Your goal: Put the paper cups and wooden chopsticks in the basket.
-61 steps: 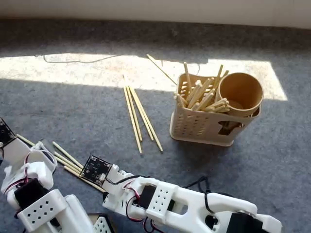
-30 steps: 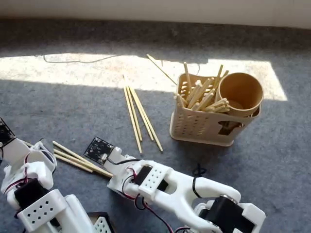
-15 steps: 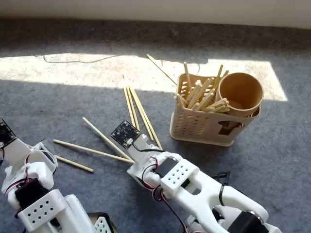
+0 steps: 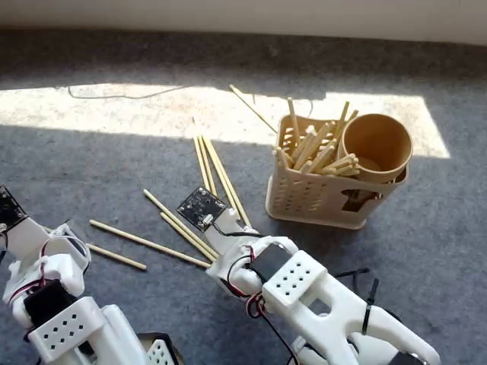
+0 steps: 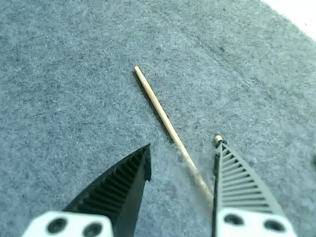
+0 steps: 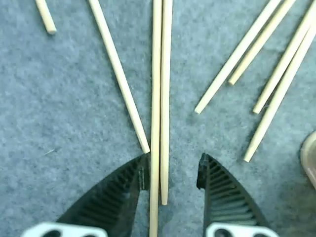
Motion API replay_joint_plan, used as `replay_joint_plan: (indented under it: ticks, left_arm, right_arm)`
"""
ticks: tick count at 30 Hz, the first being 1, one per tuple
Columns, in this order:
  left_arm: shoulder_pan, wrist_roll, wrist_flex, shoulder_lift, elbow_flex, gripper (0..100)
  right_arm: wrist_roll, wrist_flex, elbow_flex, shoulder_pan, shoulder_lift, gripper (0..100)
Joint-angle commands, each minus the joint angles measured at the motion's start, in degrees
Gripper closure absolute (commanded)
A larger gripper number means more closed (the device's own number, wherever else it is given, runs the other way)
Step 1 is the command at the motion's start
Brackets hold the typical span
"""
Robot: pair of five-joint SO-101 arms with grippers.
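Straddling a chopstick pair (image 6: 161, 98) flat on the carpet, right hand (image 6: 174, 160) apart. Risk: closing also catches the stray stick (image 6: 121, 84) ending at one finger (pair may scissor, slip). The basket (image 4: 319, 199), cup (image 4: 377, 141) inside, stands well apart.

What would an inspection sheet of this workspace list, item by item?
Surface: grey carpet, partly sunlit.
Job's things: beige perforated plastic basket holding a tan paper cup and wooden chopsticks; more loose wooden chopsticks on the carpet.
Clutter: nothing seen.
Grippers: left gripper open, two chopsticks on the carpet below it; right gripper open around two parallel chopsticks.
Cables: thin dark cable lying on the sunlit carpet.
Surroundings: pale wall behind.
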Motion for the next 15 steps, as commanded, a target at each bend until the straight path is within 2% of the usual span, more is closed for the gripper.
replay_joint_plan:
  ticks: [1,7,15]
  left_arm:
    - [-0.7,0.3,-1.1,-0.8,-0.2,79]
    - [-0.7,0.2,-1.1,-0.8,-0.2,79]
    - [-0.7,0.2,-1.1,-0.8,-0.1,79]
  right_arm:
    - [0.3,-0.1,-2.3,0.6,-4.3,83.3]
    - [-3.2,-11.8,-0.7,0.1,-0.6,83.3]
    - [-3.3,-22.3,-0.2,-6.5,6.7,83.3]
